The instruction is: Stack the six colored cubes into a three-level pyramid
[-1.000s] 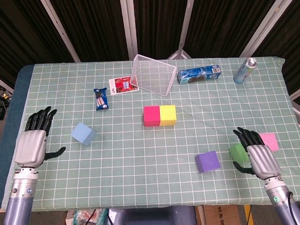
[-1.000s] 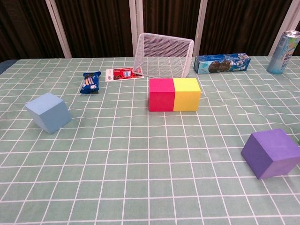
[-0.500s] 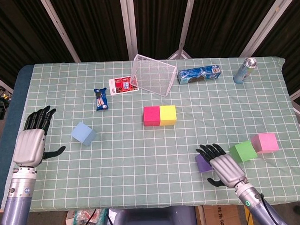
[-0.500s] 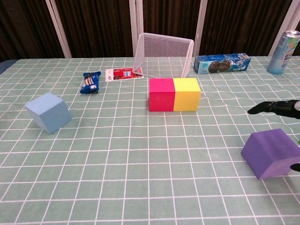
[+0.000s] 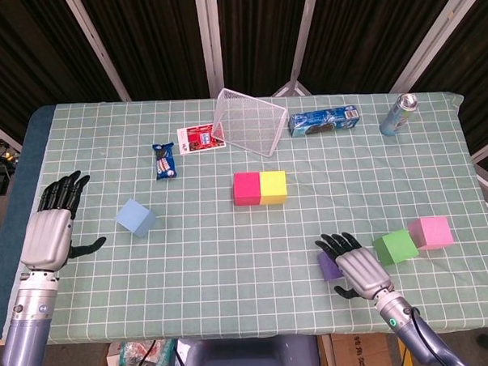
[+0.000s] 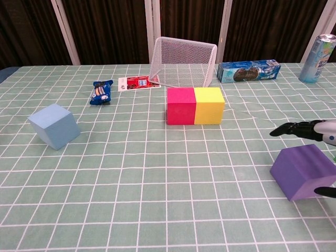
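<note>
Covering the table: a pale green cloth [image 5: 231, 248] ruled with a white grid; dark slatted panels and pale metal struts stand behind it.
Cubes counted: six, one of each colour.
Middle pair: red cube [image 5: 247, 188] and yellow cube [image 5: 273, 187] touch side by side, their joined long axis running left to right across the table, faces square to the grid.
Blue cube [image 5: 135, 218]: alone on the left half, turned askew to the grid and tilted in the chest view.
Purple cube [image 6: 303, 171]: near the front right, also turned askew, mostly hidden under the right hand in the head view.
Green cube [image 5: 395, 247] and pink cube [image 5: 431, 232]: just beside each other at the right edge.
Right hand [image 5: 358, 265]: over the purple cube, fingers spread and reaching past its far side, thumb at its near side; holding nothing.
Left hand [image 5: 52, 233]: well left of the blue cube, fingers extended and apart, empty.
Other things, one each: wire basket [image 5: 249, 122] tipped on its side, blue box [image 5: 323, 120], can [image 5: 397, 115], snack packet [image 5: 164, 161], red card [image 5: 200, 139].
</note>
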`<action>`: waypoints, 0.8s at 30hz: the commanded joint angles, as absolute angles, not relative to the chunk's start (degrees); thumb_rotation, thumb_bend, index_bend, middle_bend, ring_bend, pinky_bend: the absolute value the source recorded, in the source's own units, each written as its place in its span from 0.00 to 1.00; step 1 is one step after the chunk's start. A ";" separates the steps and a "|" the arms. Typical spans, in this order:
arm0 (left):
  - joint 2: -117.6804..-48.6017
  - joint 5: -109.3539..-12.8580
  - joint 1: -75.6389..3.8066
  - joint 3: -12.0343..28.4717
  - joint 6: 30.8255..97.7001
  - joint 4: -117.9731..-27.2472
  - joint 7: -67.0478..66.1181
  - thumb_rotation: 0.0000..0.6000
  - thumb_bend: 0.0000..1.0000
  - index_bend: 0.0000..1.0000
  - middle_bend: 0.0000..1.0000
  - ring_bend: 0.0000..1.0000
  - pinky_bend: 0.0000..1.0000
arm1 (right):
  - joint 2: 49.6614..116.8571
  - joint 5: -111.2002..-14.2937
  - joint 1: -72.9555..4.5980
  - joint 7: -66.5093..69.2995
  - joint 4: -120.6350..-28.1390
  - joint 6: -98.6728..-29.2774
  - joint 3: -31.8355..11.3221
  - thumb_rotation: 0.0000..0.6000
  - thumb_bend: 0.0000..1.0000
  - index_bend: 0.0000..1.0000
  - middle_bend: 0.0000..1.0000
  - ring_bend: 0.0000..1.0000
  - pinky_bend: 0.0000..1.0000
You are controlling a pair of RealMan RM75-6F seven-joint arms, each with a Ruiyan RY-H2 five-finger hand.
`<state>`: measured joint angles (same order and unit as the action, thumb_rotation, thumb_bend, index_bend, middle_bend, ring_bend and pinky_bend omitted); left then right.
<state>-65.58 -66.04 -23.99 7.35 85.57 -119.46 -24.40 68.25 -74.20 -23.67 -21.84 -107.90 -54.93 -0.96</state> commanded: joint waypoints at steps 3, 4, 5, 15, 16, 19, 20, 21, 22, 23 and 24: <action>-65.59 -66.14 -23.75 7.62 85.13 -119.50 -24.35 1.00 0.11 0.00 0.00 0.00 0.00 | 68.60 -73.31 -24.14 -22.42 -107.16 -54.76 -0.62 1.00 0.29 0.00 0.12 0.01 0.00; -65.58 -66.21 -23.70 7.70 85.05 -119.53 -24.35 1.00 0.11 0.00 0.00 0.00 0.00 | 68.73 -73.13 -24.26 -22.43 -106.90 -54.69 -0.59 1.00 0.29 0.00 0.12 0.01 0.00; -65.57 -66.26 -23.66 7.75 85.02 -119.56 -24.35 1.00 0.11 0.00 0.00 0.00 0.00 | 68.83 -73.01 -24.35 -22.42 -106.71 -54.65 -0.59 1.00 0.29 0.00 0.12 0.01 0.00; -65.49 -66.76 -23.00 8.46 84.63 -119.76 -24.21 1.00 0.11 0.00 0.00 0.00 0.00 | 70.30 -71.67 -25.54 -21.54 -103.43 -54.03 -0.69 1.00 0.29 0.00 0.24 0.09 0.00; -65.49 -66.82 -22.95 8.52 84.58 -119.78 -24.19 1.00 0.11 0.00 0.00 0.00 0.00 | 70.49 -71.60 -25.59 -21.48 -103.21 -54.13 -0.71 1.00 0.29 0.00 0.26 0.11 0.00; -65.48 -66.94 -22.79 8.66 84.41 -119.80 -24.12 1.00 0.11 0.00 0.00 0.00 0.00 | 70.97 -71.45 -25.70 -21.44 -102.71 -54.51 -0.74 1.00 0.29 0.00 0.32 0.18 0.00; -65.48 -66.95 -22.76 8.69 84.35 -119.79 -24.11 1.00 0.11 0.00 0.00 0.00 0.00 | 71.07 -71.41 -25.73 -21.47 -102.64 -54.59 -0.75 1.00 0.29 0.00 0.34 0.20 0.00; -65.48 -66.95 -22.73 8.72 84.29 -119.79 -24.08 1.00 0.11 0.00 0.00 0.00 0.00 | 71.16 -71.37 -25.76 -21.49 -102.59 -54.67 -0.76 1.00 0.29 0.00 0.35 0.21 0.00; -65.48 -66.95 -22.69 8.78 84.23 -119.79 -24.04 1.00 0.11 0.00 0.00 0.00 0.00 | 71.29 -71.34 -25.79 -21.47 -102.55 -54.80 -0.78 1.00 0.29 0.00 0.36 0.23 0.00; -65.47 -66.95 -22.64 8.85 84.18 -119.79 -24.00 1.00 0.11 0.00 0.00 0.00 0.00 | 71.40 -71.33 -25.85 -21.45 -102.53 -54.90 -0.80 1.00 0.29 0.00 0.37 0.24 0.00; -65.47 -66.97 -22.60 8.90 84.12 -119.78 -23.99 1.00 0.11 0.00 0.00 0.00 0.00 | 71.51 -71.30 -25.98 -21.47 -102.55 -54.95 -0.90 1.00 0.29 0.00 0.38 0.25 0.00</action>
